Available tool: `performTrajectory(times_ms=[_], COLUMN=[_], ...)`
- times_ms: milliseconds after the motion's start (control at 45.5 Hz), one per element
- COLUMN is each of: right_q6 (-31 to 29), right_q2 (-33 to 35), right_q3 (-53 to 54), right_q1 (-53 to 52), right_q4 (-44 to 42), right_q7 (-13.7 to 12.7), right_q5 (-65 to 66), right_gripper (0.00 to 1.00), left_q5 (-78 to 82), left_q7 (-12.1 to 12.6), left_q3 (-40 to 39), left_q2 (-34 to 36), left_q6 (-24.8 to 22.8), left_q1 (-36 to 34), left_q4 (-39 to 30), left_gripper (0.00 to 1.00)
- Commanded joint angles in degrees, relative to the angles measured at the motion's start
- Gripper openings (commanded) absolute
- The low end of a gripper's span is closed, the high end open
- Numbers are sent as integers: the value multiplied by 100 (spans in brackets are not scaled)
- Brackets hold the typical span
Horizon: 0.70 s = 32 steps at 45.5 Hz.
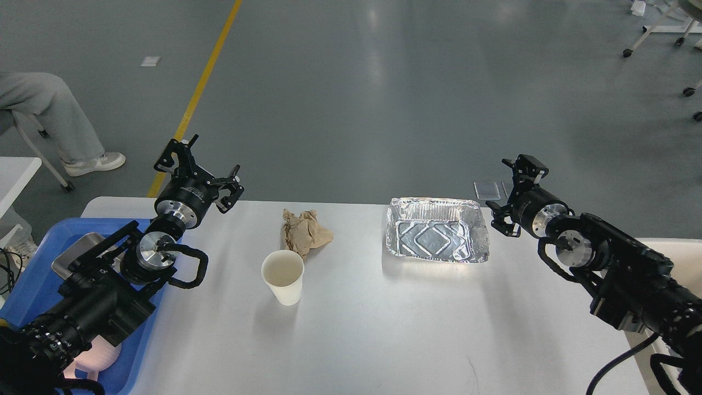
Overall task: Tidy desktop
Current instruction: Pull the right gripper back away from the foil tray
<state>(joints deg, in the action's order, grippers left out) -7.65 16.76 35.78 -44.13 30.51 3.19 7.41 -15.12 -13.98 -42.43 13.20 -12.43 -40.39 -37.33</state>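
The white desktop [384, 318] carries a white paper cup [283, 277] standing upright near the middle. A crumpled brown paper [304, 233] lies just behind the cup. An empty foil tray [436, 236] sits to the right at the far edge. My left gripper [204, 167] hovers open over the table's back left edge, left of the brown paper, holding nothing. My right gripper [513, 192] is open just beyond the foil tray's right rim, apart from it and empty.
A blue tray [24, 291] on the left holds a metal container [77, 255] and a pink mug [101, 356], mostly hidden by my left arm. A small white table stands at the left [16, 170] and a white bin at the right [672, 249]. A seated person's leg [49, 115] is at the far left.
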Motion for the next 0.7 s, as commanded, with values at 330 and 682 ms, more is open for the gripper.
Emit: performTrajectory(times_ms=[330, 682], right_q6=[-158, -158], right_q2=[1574, 4132], right_q3=[-879, -1715], right_q1=[54, 19], right_q4=[1922, 4198], right_q7=[437, 499], right_q5=[2748, 3987], right_gripper=[100, 100], left_q5=[0, 0], left_q7=[0, -8], left_q3=[-99, -99], left_q2=[86, 147], left_q6=[-23, -102], left_q1=[49, 128], left_q4=[-99, -319], left_gripper=[98, 98])
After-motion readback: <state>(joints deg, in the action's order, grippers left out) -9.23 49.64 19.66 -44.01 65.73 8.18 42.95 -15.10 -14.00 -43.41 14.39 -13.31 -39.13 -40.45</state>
